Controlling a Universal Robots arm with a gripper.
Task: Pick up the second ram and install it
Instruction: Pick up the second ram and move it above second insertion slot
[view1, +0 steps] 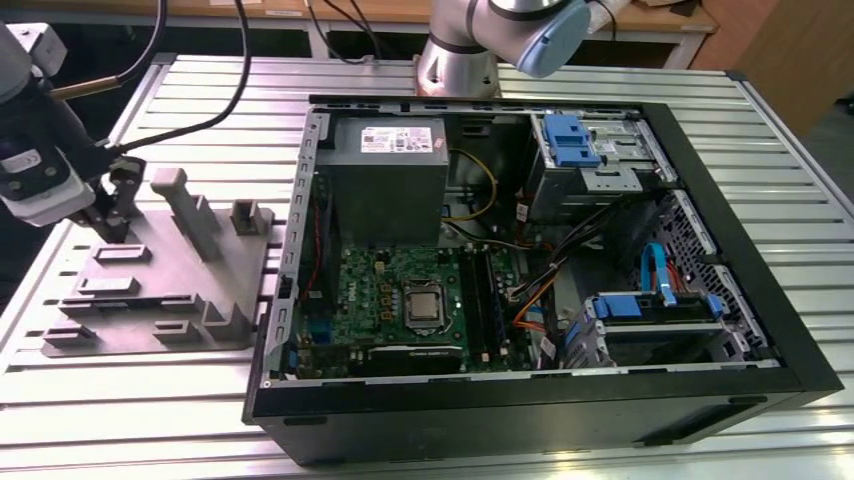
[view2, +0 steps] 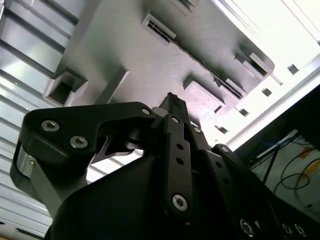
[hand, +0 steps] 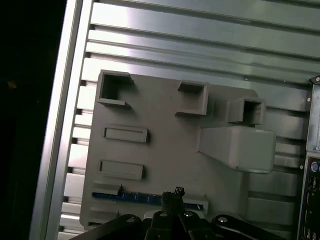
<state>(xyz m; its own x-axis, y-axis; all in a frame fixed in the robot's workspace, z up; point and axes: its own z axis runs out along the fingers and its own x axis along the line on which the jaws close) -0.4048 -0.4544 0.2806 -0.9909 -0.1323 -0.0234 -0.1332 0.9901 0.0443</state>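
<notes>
The ram (hand: 131, 197) stands on edge in a slot along one side of the grey plate (hand: 165, 145). In the first wrist view it shows as a thin, dark bluish strip running most of that side's length. It is judged to be light and stiff, but thin and easily harmed. A twist or sideways pull could stress the board, and its contact edge sits down in the slot, where it should not be scraped. The best hold looks to be across the two flat faces near the middle of the upper edge, so that it lifts straight and level. The gripper (hand: 172, 196) sits right over that middle stretch, its tip some way above the strip. The jaws are closed and not holding the ram. In the exterior view the gripper (view1: 114, 225) hangs low over the plate (view1: 160, 300) at that view's left. The plate rests on the slatted table (view1: 134, 400), just beside the open case (view1: 747, 330). The green board (view1: 387, 285) lies inside the case, well apart from the ram.
</notes>
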